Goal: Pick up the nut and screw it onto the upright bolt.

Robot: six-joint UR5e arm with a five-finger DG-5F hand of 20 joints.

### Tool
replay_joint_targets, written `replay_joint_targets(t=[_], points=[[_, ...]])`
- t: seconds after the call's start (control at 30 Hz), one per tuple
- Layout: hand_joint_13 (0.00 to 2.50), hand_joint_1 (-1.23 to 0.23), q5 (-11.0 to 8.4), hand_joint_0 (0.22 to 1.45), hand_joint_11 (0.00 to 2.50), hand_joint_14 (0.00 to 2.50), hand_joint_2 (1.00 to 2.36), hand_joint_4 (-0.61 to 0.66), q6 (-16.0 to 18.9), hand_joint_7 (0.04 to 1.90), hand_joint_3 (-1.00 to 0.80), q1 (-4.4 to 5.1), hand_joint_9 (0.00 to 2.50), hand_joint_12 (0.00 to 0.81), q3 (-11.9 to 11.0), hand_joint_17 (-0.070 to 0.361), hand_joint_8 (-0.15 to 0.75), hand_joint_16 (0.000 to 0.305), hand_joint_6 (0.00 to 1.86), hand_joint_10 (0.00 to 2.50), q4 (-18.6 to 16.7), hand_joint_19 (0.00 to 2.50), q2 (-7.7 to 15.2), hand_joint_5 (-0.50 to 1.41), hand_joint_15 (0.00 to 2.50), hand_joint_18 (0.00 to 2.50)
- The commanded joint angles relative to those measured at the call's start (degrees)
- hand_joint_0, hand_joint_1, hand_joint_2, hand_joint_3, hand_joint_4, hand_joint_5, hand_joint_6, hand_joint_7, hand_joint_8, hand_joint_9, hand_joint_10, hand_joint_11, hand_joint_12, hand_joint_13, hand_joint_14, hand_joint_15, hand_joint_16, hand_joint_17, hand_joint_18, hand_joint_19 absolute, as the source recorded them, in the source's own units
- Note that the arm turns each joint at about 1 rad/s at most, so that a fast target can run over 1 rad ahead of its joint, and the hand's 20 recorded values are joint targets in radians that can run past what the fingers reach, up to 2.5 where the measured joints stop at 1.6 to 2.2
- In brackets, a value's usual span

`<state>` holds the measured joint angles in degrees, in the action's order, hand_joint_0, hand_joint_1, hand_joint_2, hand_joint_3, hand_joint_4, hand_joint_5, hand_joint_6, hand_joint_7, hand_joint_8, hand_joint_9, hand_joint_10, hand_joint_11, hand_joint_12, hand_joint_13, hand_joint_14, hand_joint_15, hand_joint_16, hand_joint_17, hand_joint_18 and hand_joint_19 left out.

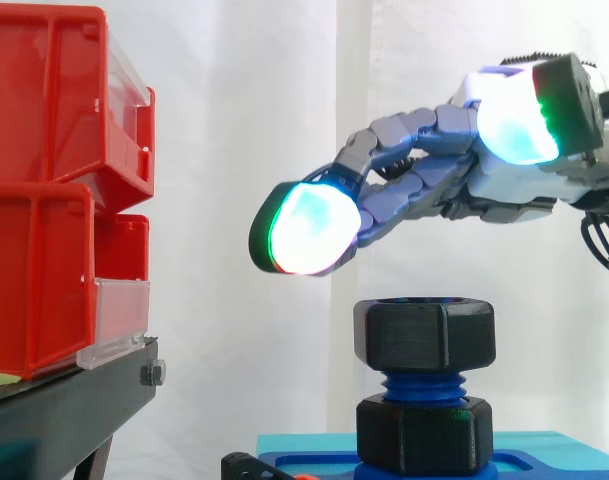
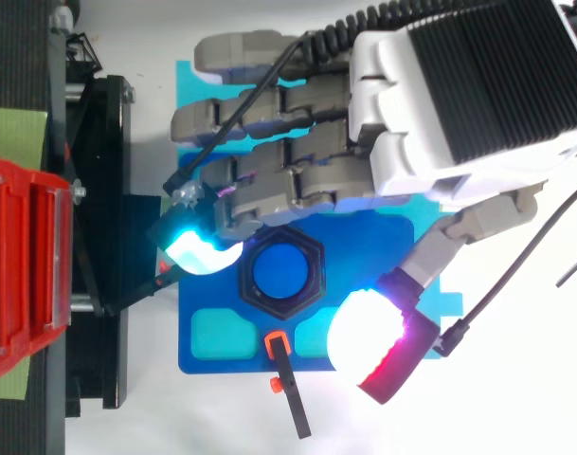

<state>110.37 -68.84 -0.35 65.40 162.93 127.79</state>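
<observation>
nut point(image 1: 425, 335): black, hexagonal, seated atop blue upright bolt point(image 1: 424, 385) | fingers point(image 1: 304, 228): apart, above nut; holding nothing

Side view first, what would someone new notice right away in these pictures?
The hand with its big glowing fingertips draws the eye first, hanging open above the work and holding nothing. Right under it, a black nut sits on top of the blue threaded bolt, in the lower middle of the side view. Stacked red bins stand at the left edge.
</observation>
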Motion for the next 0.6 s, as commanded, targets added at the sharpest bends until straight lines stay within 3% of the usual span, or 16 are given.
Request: replay_joint_targets(t=[0.0, 0.2, 0.3, 0.37, 0.57], points=[[0.13, -0.15, 0.02, 0.46, 0.0, 0.0, 1.0, 0.1, 0.2, 0.54, -0.5, 0.26, 0.49, 0.299, 0.52, 0.08, 0.194, 0.036, 0.5, 0.0, -0.16, 0.0, 0.27, -0.17, 0.0, 0.0], [0.14, -0.14, -0.16, 0.47, 0.0, 0.0, 1.0, 0.13, 0.2, 0.55, -0.5, 0.35, 0.49, 0.298, 0.96, 0.08, 0.198, 0.035, 0.5, 0.0, -1.56, 0.0, 0.35, -0.16, 0.0, 0.0], [0.17, -0.15, -0.16, 0.47, 0.0, 0.0, 1.0, 0.14, 0.2, 0.56, -0.5, 0.44, 0.51, 0.303, 2.72, 0.08, 0.203, 0.036, 0.5, 0.0, -3.06, 0.0, 0.27, -0.15, 0.0, 0.0], [0.2, -0.15, -0.24, 0.47, 0.0, 0.0, 1.0, 0.14, 0.28, 0.56, -0.5, 0.44, 0.52, 0.303, 4.03, 0.08, 0.203, 0.036, 0.5, 0.0, -5.87, 0.0, 0.27, -0.15, 0.0, 0.0], [0.25, -0.16, -0.33, 0.47, 0.0, 0.0, 1.0, 0.15, 0.81, 0.59, -0.5, 0.44, 0.53, 0.301, 4.21, 0.078, 0.202, 0.035, 0.5, 0.0, -8.07, 0.0, 0.27, -0.12, 0.0, 0.0]])
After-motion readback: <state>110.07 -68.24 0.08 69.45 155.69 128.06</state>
